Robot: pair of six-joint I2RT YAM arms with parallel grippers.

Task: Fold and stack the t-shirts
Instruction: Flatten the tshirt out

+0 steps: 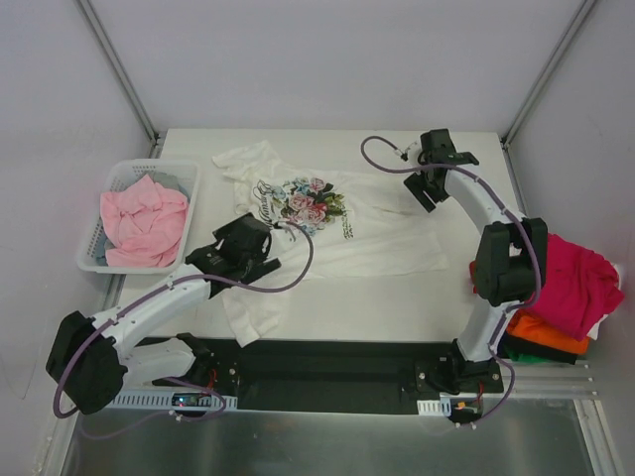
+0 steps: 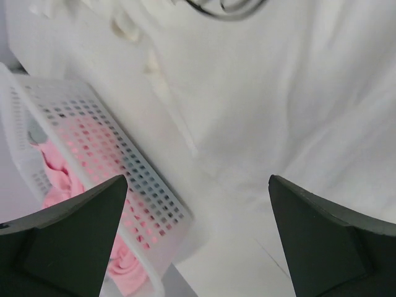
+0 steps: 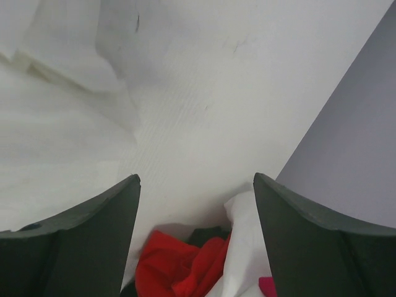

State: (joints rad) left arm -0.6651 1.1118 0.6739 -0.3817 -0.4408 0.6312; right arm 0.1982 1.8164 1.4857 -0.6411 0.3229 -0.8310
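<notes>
White flower-print t-shirt point(image 1: 377, 243) lies spread flat, its script lettering point(image 1: 264, 200) unreadable.

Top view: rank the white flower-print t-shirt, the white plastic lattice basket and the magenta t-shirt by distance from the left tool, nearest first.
From the left tool:
1. white flower-print t-shirt: directly beneath it, mid-table.
2. white plastic lattice basket: to its left, at the table's left edge.
3. magenta t-shirt: across the table, at the right edge.

The white flower-print t-shirt point(image 1: 382, 238) lies spread on the surface point(image 1: 397, 302); the left gripper point(image 1: 250, 244) hovers over its near-left part, the right gripper point(image 1: 427, 180) over its far-right edge.
</notes>
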